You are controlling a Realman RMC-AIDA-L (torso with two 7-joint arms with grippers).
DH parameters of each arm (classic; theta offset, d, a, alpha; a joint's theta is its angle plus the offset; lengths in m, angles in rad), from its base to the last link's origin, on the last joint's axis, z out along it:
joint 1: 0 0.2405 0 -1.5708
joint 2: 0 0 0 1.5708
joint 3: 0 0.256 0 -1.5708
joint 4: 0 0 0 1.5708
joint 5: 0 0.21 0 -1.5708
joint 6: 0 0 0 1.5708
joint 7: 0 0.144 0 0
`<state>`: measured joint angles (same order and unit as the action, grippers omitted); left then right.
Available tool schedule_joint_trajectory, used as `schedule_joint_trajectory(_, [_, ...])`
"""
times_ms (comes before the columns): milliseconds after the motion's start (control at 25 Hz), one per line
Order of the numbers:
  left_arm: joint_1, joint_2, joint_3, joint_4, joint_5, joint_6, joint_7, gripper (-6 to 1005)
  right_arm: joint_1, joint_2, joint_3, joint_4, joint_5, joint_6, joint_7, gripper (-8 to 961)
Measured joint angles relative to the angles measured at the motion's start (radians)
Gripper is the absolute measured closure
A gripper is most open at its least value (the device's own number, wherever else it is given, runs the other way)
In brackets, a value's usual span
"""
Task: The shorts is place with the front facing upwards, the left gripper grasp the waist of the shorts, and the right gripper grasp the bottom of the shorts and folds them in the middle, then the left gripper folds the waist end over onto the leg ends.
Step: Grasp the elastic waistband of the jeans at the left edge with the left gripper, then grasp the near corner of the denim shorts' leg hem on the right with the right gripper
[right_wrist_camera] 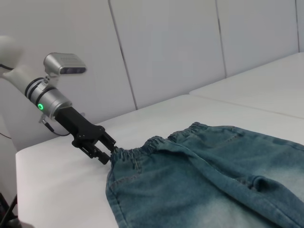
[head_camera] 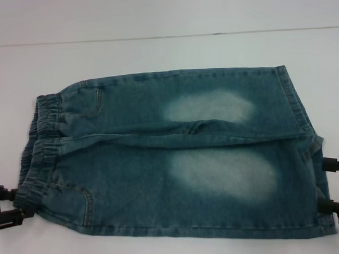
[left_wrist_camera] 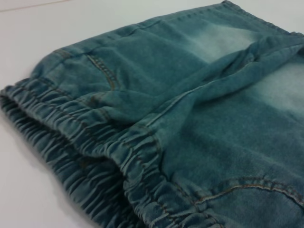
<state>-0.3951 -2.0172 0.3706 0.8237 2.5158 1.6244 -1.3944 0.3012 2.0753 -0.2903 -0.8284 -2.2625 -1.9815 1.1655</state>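
The blue-green denim shorts [head_camera: 176, 155] lie flat on the white table, ruffled elastic waist [head_camera: 44, 149] to the left and the bottom of the shorts, its stitched leg ends [head_camera: 305, 143], to the right. My left gripper [head_camera: 18, 205] sits at the waist's near corner, fingers apart on either side of the band's edge. The right wrist view shows this left gripper [right_wrist_camera: 105, 153] touching the waist [right_wrist_camera: 142, 147]. My right gripper [head_camera: 332, 186] stands open at the near leg's hem, its two fingers spread wide along the edge. The left wrist view shows the waistband [left_wrist_camera: 95, 156] close up.
The white table [head_camera: 155, 54] stretches beyond the shorts to a seam line at the back. A white panelled wall [right_wrist_camera: 166, 47] rises behind the left arm [right_wrist_camera: 52, 102]. A ridge of cloth [head_camera: 187, 134] runs along the middle between the two legs.
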Motion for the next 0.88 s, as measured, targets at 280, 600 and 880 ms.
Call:
schedule_joint_trajectory(280, [-0.01, -0.006, 0.024, 0.0, 0.0, 0.001, -0.004, 478, -0.001, 0.0, -0.017, 0.0, -0.007, -0.001, 0.0, 39])
schedule_joint_trajectory(600, [-0.036, -0.007, 0.035, 0.008, 0.001, 0.027, -0.067, 789, -0.005, 0.0, -0.025, 0.0, -0.007, -0.001, 0.0, 50])
schedule_joint_trajectory(880, [-0.076, -0.037, 0.042, 0.105, 0.002, 0.096, -0.213, 949, -0.006, -0.001, -0.018, 0.004, -0.003, 0.0, -0.009, 58])
